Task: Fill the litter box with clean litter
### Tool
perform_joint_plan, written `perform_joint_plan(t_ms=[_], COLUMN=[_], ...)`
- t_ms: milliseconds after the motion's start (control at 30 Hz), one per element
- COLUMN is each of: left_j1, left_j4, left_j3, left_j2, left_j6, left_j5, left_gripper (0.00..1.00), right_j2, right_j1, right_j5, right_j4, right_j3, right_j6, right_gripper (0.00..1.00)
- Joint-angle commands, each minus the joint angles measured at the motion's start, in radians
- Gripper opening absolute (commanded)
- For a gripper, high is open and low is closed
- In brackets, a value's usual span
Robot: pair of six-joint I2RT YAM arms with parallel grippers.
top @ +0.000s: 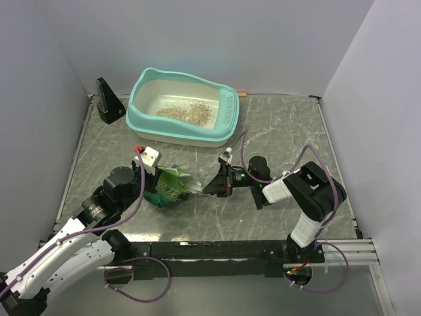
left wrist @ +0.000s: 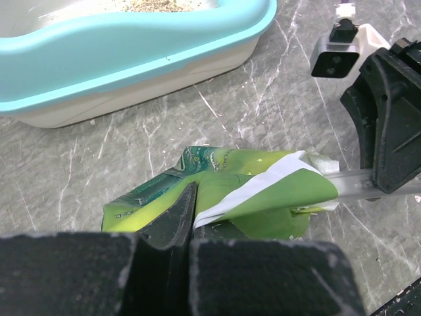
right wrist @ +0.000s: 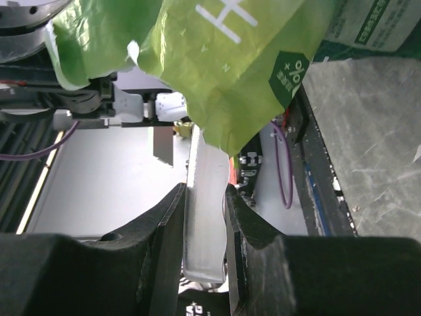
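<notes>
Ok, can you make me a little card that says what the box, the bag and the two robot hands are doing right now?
litter box: far side of the table, open on top
litter: thin beige patch on the box floor, far from full
green pouch: crumpled, between the two grippers
left gripper: shut on the green pouch
right gripper: shut on the scoop handle
scoop: whitish, its far end hidden at the pouch's mouth
black stand: far left corner, beside the box

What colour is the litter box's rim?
Turquoise; the litter box shows best in the top external view.
</notes>
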State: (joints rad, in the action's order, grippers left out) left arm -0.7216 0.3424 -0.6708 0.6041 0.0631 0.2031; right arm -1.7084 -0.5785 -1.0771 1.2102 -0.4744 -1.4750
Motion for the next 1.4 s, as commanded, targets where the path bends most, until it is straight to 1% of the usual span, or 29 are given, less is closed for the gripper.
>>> perform_joint_plan(t_ms=[0,200,367,600,700,733,833,1167,1367], left_j1=[0.005,0.004,0.004,0.005,0.005,0.004,0.005,0.004,0.004], left_j4=[-0.1,-0.098,-0.097,-0.1,-0.098,-0.1,-0.1,-0.102,-0.102], left_j3=[-0.006,-0.006,-0.006,-0.006,-0.006,-0.006,-0.006,-0.004,-0.004], left_j2=[-0.004,0.003,0.005,0.003,0.003,0.002,-0.001,-0.01,-0.004], left_j6=[-0.009,-0.011,-0.012,-0.009,-0.011,-0.009,-0.009,-0.011,-0.011], left_j5=[0.013,0.021,0.021,0.016,0.016,0.016,0.018,0.018,0.015], left_gripper=[0.01,0.01,0.01,0.01,0.01,0.01,0.01,0.01,0.01], right_j2=[-0.011,0.072,0.193,0.401,0.479,0.501,0.569,0.7,0.8], right_j1=[0.016,0.02,0.02,0.022,0.022,0.022,0.022,0.029,0.034], right_j5=[-0.053,-0.05,-0.046,-0.024,-0.009,-0.004,0.017,0.055,0.103], right_j4=[0.356,0.258,0.131,-0.177,-0.283,-0.369,-0.495,-0.6,-0.708], right_j3=[0.048,0.108,0.132,0.14,0.128,0.126,0.112,0.14,0.126], right_j6=[-0.05,0.025,0.103,0.241,0.306,0.33,0.392,0.415,0.417], right_gripper=[0.0,0.0,0.0,0.0,0.0,0.0,0.0,0.0,0.0])
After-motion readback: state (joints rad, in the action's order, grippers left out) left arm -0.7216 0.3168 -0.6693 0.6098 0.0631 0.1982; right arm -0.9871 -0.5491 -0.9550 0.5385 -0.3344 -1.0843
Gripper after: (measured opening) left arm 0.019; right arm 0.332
